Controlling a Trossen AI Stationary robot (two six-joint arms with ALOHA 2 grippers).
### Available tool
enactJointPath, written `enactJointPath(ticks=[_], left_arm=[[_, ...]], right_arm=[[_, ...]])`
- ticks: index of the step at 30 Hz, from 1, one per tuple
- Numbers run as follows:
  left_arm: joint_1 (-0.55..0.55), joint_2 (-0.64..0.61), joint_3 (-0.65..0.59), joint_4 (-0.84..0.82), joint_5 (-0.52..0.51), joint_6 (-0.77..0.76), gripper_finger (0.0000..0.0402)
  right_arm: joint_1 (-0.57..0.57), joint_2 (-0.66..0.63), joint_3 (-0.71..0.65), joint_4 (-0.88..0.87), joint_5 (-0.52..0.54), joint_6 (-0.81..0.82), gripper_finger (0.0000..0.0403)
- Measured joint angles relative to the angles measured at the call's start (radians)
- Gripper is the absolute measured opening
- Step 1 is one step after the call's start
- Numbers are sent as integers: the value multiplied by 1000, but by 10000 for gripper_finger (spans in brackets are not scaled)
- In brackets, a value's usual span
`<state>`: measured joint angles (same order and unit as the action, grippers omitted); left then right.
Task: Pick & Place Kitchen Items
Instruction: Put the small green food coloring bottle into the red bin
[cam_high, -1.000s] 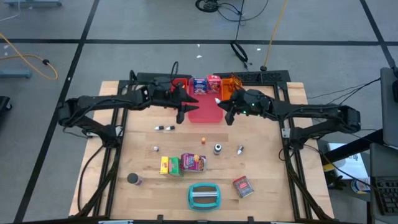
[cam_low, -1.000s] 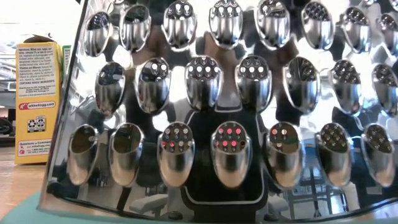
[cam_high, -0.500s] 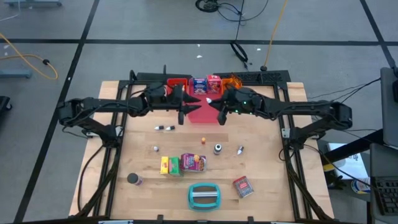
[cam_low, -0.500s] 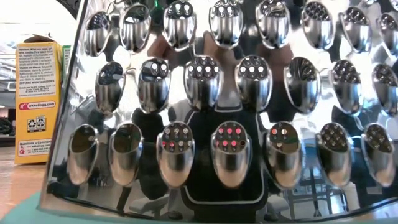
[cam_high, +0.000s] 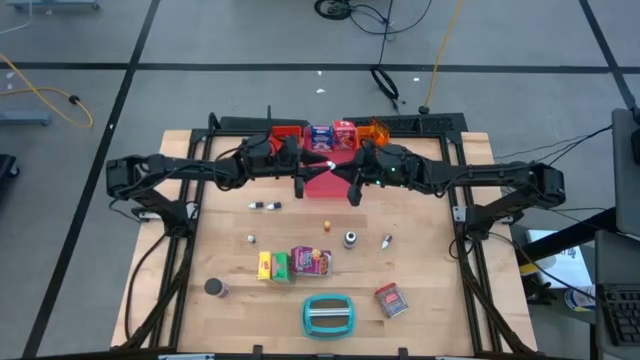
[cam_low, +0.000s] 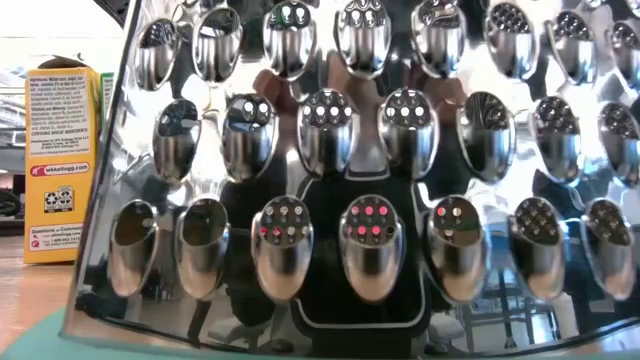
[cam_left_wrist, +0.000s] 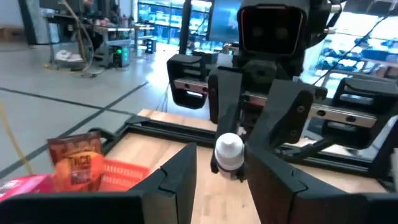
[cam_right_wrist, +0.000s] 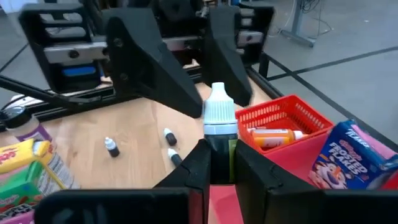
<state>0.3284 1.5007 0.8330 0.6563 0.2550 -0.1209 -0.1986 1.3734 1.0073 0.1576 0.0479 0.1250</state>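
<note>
While arms drew together, right gripper (cam_right_wrist: 219, 163) (jaws clamped) lifts bottle (cam_right_wrist: 219, 134)

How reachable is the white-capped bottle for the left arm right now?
Probably yes: the right fingers hold the white-capped bottle roughly level just in front of the left fingers, which stand open, with nothing between them.

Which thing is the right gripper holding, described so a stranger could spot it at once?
Look at the far edge of the wooden table, above the pink plastic tray where both arms meet. The right gripper is shut on a small dark bottle with a white dropper cap, held roughly level. The other tiny bottles lie or stand on the table.
</note>
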Motion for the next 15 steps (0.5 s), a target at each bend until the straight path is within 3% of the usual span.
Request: enactJointPath(ticks=[15], left_arm=[[-4, 34, 0, 64, 65, -39, 133]], right_arm=[[0, 0, 0, -1, -2, -7, 38]])
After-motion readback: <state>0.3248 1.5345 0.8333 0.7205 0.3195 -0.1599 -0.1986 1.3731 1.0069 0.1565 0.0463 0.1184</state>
